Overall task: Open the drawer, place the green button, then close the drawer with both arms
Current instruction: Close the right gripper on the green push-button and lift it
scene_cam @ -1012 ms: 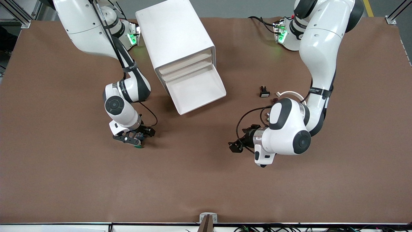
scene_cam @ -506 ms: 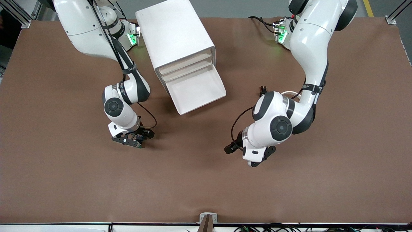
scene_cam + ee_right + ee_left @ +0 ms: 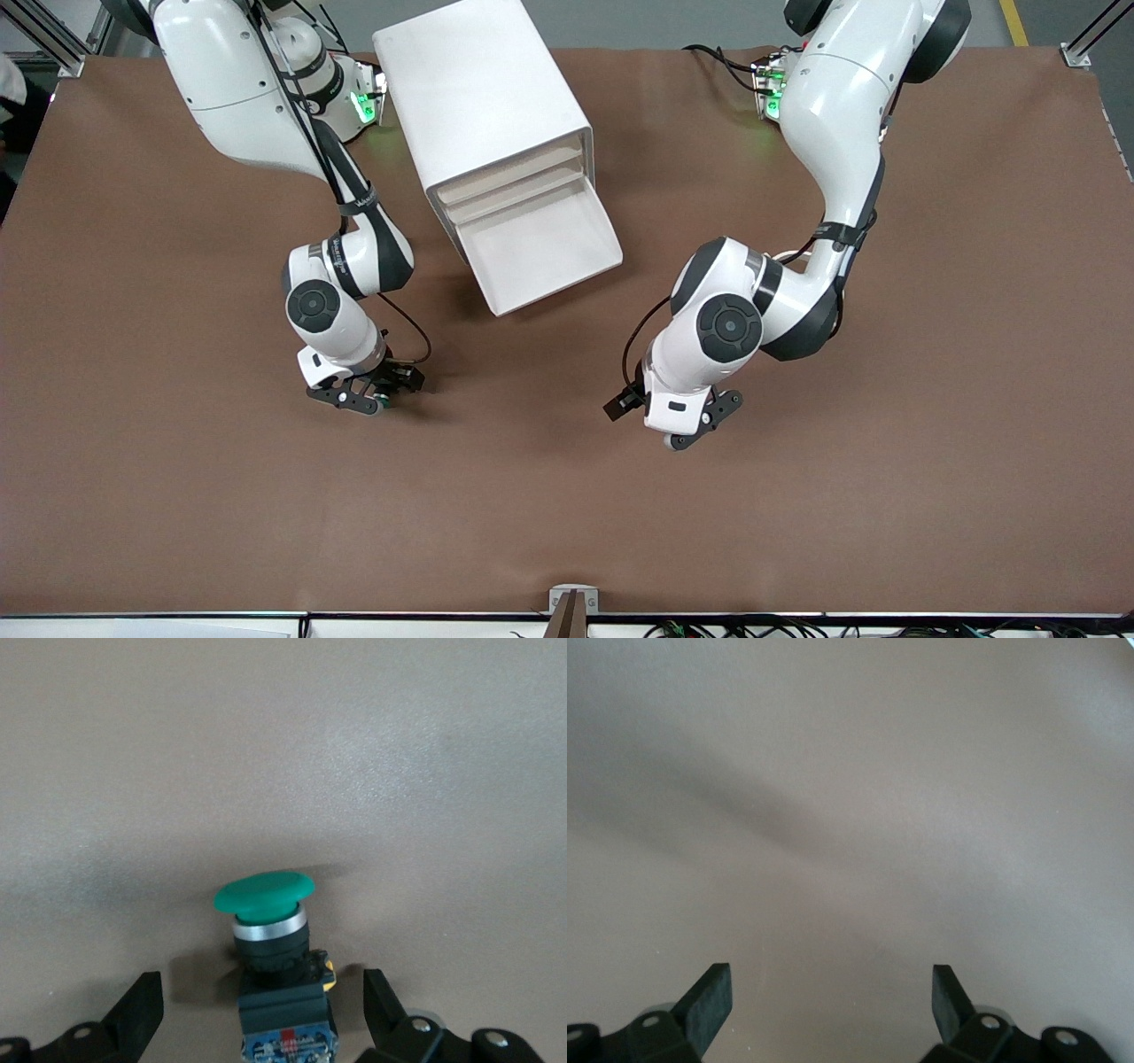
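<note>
right gripper [image 3: 368, 401] down low at table [image 3: 567, 514], toward right arm's end, nearer front cam than cabinet. fingers [image 3: 137, 1010] spread wide, either side of button [image 3: 270, 943] but w/ clear gaps, not clamped yet. button lying on table btwn them, green cap pointing away from wrist, black-and-blue body toward palm. in front view only a sliver of green showing under the claw.

left gripper [image 3: 682, 425] hanging over bare table nearer front cam than drawer, toward left arm's end. fingers [image 3: 709, 1001] wide apart, nothing btwn them, just brown surface in wrist view. holding nothing, looks like waiting.

outward: cabinet [image 3: 478, 97] standing at angle mid-table near the bases. drawer [image 3: 540, 244], lowest one showing, pulled well out, tray empty. other drawers above it shut.

progress, as judged: step 1 (open drawer) done. step 2 just at the grasp stage, approx a third along overall. left to do: close on button, lift, carry over drawer, drop in, then push drawer shut w/ one or both arms.

next move prob needs squeeze on the squarish body rather than the round cap, since cap likely to slip or roll. risk: button nudged sideways if one finger touches first.
</note>
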Controlling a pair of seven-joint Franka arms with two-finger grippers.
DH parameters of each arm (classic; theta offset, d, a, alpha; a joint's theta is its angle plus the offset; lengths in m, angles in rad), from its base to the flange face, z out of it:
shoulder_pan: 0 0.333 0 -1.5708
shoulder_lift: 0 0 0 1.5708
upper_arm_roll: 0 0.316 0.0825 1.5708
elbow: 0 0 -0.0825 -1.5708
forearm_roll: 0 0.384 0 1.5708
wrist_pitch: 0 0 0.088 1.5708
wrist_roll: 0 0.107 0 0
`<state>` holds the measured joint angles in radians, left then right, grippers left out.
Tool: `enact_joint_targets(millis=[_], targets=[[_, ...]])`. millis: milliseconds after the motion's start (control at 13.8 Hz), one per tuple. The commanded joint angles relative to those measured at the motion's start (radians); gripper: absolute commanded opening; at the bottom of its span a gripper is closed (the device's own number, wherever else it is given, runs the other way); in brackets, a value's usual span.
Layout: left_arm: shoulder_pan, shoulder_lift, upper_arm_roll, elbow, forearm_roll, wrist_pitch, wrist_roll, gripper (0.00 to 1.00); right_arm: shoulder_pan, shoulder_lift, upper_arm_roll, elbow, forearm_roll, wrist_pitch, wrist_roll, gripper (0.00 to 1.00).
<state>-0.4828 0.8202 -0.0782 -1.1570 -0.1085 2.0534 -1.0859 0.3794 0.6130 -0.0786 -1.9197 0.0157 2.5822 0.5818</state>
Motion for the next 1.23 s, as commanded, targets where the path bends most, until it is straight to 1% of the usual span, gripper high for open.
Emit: enact_joint_targets(millis=[0,145,217,723,867,940,1012,1084,1157], targets=[[-0.005,-0.024,0.0,-0.029,0.032,0.013,-0.016,0.99,-0.019,0.01,0.006,0.021,-0.008,-0.008,-0.005,0.93],[-0.008,-0.021,0.002,-0.029,0.047,0.013,-0.017,0.99,-0.019,0.01,0.006,0.021,-0.008,-0.014,-0.005,0.8],[-0.008,-0.021,0.0,-0.032,0.061,0.013,-0.012,0.99,-0.019,0.01,0.006,0.021,-0.008,-0.014,-0.005,0.76],[-0.005,-0.021,0.0,-0.033,0.066,0.008,-0.022,0.99,-0.007,0.008,0.008,0.025,-0.005,-0.054,0.006,0.76],[-0.008,-0.021,0.002,-0.035,0.066,-0.002,-0.023,0.99,-0.007,0.005,0.008,0.028,-0.005,-0.088,0.007,0.76],[-0.008,-0.019,0.002,-0.036,0.066,-0.019,-0.023,0.99,-0.007,0.005,0.008,0.03,-0.005,-0.093,0.006,0.76],[-0.008,-0.021,0.003,-0.039,0.067,-0.051,-0.023,0.99,-0.01,0.005,0.008,0.03,-0.005,-0.093,0.004,0.73],[-0.01,-0.022,0.005,-0.038,0.069,-0.088,-0.023,0.99,-0.014,0.004,0.008,0.031,-0.005,-0.093,-0.003,0.49],[-0.01,-0.023,0.003,-0.038,0.084,-0.131,-0.023,0.99,-0.017,0.004,0.008,0.043,0.0,-0.105,0.003,0.11]])
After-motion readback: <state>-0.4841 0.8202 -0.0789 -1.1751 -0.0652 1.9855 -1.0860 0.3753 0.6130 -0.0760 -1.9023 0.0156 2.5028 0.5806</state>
